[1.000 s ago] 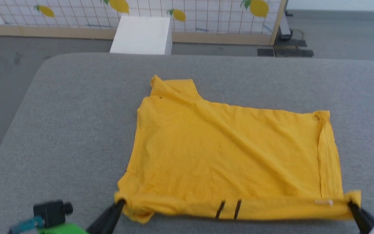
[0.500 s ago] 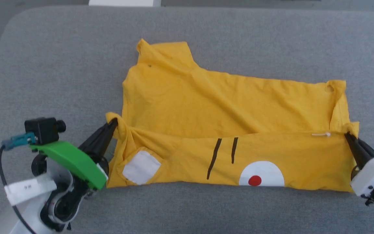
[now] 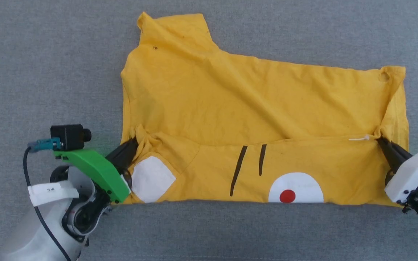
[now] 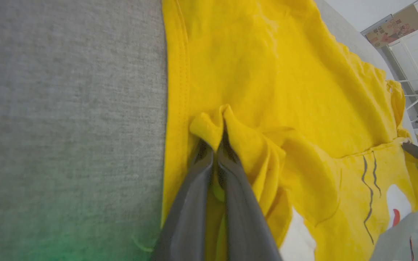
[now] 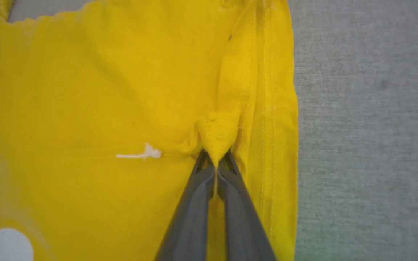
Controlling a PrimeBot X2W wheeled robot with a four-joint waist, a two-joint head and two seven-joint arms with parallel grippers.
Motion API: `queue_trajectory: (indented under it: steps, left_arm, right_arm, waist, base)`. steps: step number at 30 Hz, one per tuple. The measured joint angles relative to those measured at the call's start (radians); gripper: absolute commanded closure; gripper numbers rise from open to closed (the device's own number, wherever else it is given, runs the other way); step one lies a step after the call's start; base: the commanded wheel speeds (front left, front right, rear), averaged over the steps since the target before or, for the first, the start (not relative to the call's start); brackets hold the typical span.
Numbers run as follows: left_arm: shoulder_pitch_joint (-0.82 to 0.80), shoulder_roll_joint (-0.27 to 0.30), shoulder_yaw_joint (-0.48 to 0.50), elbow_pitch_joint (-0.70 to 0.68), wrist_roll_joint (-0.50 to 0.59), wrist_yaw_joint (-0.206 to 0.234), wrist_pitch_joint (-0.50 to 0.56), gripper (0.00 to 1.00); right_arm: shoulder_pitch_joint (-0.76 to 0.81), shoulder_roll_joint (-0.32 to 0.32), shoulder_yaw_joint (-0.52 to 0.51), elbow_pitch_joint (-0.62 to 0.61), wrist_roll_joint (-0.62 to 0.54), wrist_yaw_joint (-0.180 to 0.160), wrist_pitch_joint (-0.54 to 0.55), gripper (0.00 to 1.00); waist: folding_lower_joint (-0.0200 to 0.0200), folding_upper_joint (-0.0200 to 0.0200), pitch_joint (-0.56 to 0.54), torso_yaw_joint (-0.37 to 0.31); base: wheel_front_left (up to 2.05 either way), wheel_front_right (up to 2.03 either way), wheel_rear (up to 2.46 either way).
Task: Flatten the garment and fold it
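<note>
The garment (image 3: pixel 238 105), a bright yellow T-shirt, lies on the grey padded surface (image 3: pixel 49 54). Its near edge is folded up over the plain back, showing a white patch (image 3: pixel 151 179), two black stripes (image 3: pixel 250 163) and a white circle with a red dot (image 3: pixel 287 195). My left gripper (image 3: pixel 133 140) is shut on a bunched corner of the garment (image 4: pixel 216 127) at the fold's left end. At the right end my right gripper (image 3: pixel 380 140) is shut on the other corner of the garment (image 5: pixel 217 136). One sleeve (image 3: pixel 172 29) sticks out at the far left.
Grey padded surface surrounds the shirt on every side in the head view. A small white thread tag (image 5: pixel 140 155) sits on the fold's edge near the right gripper. Shelving and a cardboard box (image 4: pixel 394 25) stand beyond the surface in the left wrist view.
Both grippers have carried the near edge away from me over the shirt, widening the folded band and exposing the print. The head camera has tilted down, so the floor and screen have left view.
</note>
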Motion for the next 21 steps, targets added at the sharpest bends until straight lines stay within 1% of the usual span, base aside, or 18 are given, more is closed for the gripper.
queue_trajectory:
  steps: [7, 8, 9, 10, 11, 12, 13, 18, 21]
  left_arm:
    - [-0.04, -0.022, -0.002, 0.041, 0.001, -0.015, -0.001, 1.0]
    - [-0.041, -0.026, 0.0, 0.048, 0.001, -0.015, -0.003, 1.0]
    - [-0.041, -0.031, 0.003, 0.053, 0.001, -0.015, -0.01, 1.0]
    - [-0.041, -0.035, 0.007, 0.06, 0.0, -0.015, -0.015, 0.78]
    - [-0.041, -0.038, 0.009, 0.063, -0.002, -0.015, -0.02, 0.61]
    - [-0.04, -0.043, 0.013, 0.064, -0.009, -0.014, -0.026, 0.11]
    - [-0.038, -0.047, 0.016, 0.064, -0.018, -0.015, -0.031, 0.0]
    - [0.018, -0.047, 0.039, 0.035, -0.055, -0.018, -0.071, 0.0]
    - [0.076, -0.039, 0.063, -0.005, -0.06, -0.016, -0.119, 0.0]
  right_arm:
    - [-0.019, -0.006, -0.006, 0.014, 0.008, 0.0, -0.016, 1.0]
    - [-0.02, -0.004, -0.008, 0.017, 0.009, 0.0, -0.016, 0.62]
    - [-0.02, 0.0, -0.009, 0.021, 0.011, 0.0, -0.016, 0.0]
    - [-0.021, 0.002, -0.01, 0.026, 0.014, 0.0, -0.016, 0.0]
    - [-0.021, 0.004, -0.009, 0.027, 0.016, 0.001, -0.016, 0.0]
    - [-0.021, 0.007, -0.007, 0.028, 0.018, 0.001, -0.016, 0.0]
    - [-0.021, 0.011, -0.005, 0.028, 0.019, 0.001, -0.015, 0.0]
    - [0.012, 0.01, -0.011, 0.012, 0.037, 0.0, -0.006, 0.0]
    - [0.056, 0.014, -0.032, -0.021, 0.043, 0.0, -0.002, 0.0]
  waist:
    - [0.0, 0.0, 0.018, 0.009]
    - [0.0, 0.0, 0.015, 0.009]
    - [0.0, 0.0, 0.011, 0.009]
    - [0.0, 0.0, 0.006, 0.01]
    - [0.0, 0.0, 0.001, 0.01]
    - [0.0, 0.0, -0.006, 0.01]
    - [0.0, 0.0, -0.013, 0.01]
    - [0.0, 0.0, -0.058, 0.013]
    - [0.0, 0.0, -0.092, 0.015]
  base:
    - [0.0, 0.0, 0.0]
    - [0.0, 0.0, 0.0]
    - [0.0, 0.0, 0.0]
    - [0.0, 0.0, 0.0]
    - [0.0, 0.0, 0.0]
    - [0.0, 0.0, 0.0]
    - [0.0, 0.0, 0.0]
    - [0.0, 0.0, 0.0]
    - [0.0, 0.0, 0.0]
